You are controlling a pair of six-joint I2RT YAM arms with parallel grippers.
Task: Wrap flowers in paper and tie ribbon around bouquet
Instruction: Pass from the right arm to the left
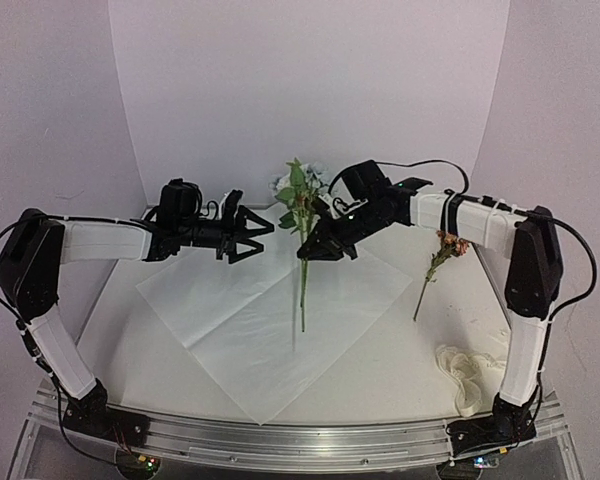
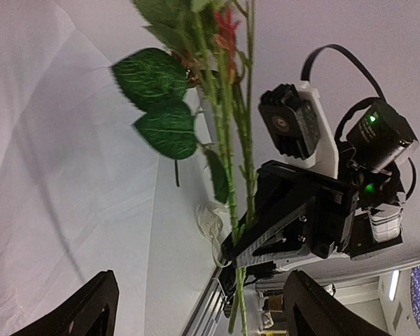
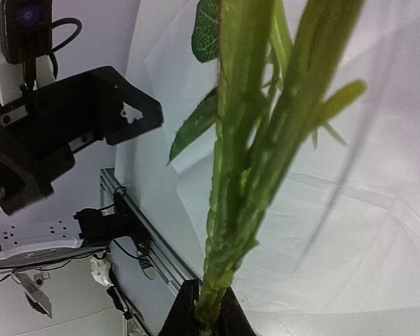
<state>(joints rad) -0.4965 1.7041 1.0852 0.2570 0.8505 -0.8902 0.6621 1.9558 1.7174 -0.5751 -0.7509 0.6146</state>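
Flowers [image 1: 300,195] hang near-upright, blooms up, stem ends pointing down toward paper [image 1: 230,330].

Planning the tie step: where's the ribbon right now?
Top view: the ribbon lies bunched on the table at the near right, beside the right arm's base, clear of the paper and nearer than the loose orange-flowered stem.

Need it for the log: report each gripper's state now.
Left gripper: open, holding nothing.
Right gripper: shut on the flowers, gripping their stems.
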